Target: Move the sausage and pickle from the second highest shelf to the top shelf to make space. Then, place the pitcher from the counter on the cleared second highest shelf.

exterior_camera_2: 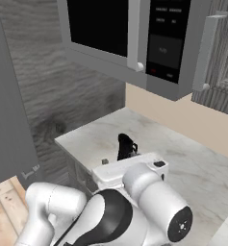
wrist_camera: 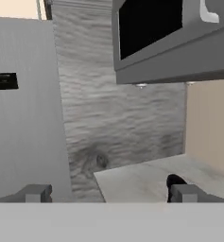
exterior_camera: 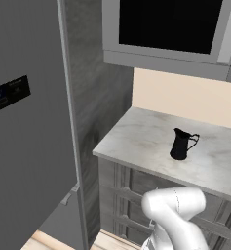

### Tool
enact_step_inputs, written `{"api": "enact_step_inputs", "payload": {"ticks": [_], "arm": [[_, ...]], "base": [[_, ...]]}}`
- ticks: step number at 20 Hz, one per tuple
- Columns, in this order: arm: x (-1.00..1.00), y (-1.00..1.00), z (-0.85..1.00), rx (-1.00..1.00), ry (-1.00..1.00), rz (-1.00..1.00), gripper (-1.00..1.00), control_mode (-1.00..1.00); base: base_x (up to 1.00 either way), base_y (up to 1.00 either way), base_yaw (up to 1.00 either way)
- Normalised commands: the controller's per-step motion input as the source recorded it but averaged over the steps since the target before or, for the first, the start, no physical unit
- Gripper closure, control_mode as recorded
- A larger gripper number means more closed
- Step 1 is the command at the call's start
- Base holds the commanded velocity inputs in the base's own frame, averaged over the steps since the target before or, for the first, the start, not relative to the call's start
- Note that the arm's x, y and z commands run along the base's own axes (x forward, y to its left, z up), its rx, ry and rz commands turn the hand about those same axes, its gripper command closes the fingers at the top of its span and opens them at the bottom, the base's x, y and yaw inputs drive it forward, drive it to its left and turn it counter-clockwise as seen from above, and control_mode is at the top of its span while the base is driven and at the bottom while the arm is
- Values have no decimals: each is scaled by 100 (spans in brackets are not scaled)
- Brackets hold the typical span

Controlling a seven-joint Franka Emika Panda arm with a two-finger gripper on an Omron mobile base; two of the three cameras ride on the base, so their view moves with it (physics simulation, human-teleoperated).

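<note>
Standing at the far left is the tall grey fridge door [exterior_camera: 29,146], shut, with a small dark display panel [exterior_camera: 9,93] set into its face. Beside it runs a dark wood-grain side panel [exterior_camera: 95,97]. Next comes the counter [exterior_camera: 151,141], pale marbled stone over dark drawers [exterior_camera: 124,195]. The pitcher [exterior_camera: 181,144] stands upright on it, well back from the front edge, handle looping to the right in the left base view. Above hangs a grey microwave [exterior_camera_2: 134,33] with a black window, against a cream wall [exterior_camera: 185,97]. The arm's white elbow [exterior_camera: 175,205] rises below the counter front. In the hand view the gripper [wrist_camera: 111,193] is released, fingertips [wrist_camera: 38,193] spread wide and grasping nothing, the pitcher's dark top peeking just behind the right tip.
</note>
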Motion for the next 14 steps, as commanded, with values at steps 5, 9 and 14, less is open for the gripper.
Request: {"api": "enact_step_inputs", "payload": {"ticks": [5,9,14], "arm": [[44,-13,-9,12,0,9,-100,-100],[45,0,-9,4,0,12,-100,-100],[49,0,-13,0,0,11,-100,-100]], "base": [[0,0,0],[0,0,0],[0,0,0]]}}
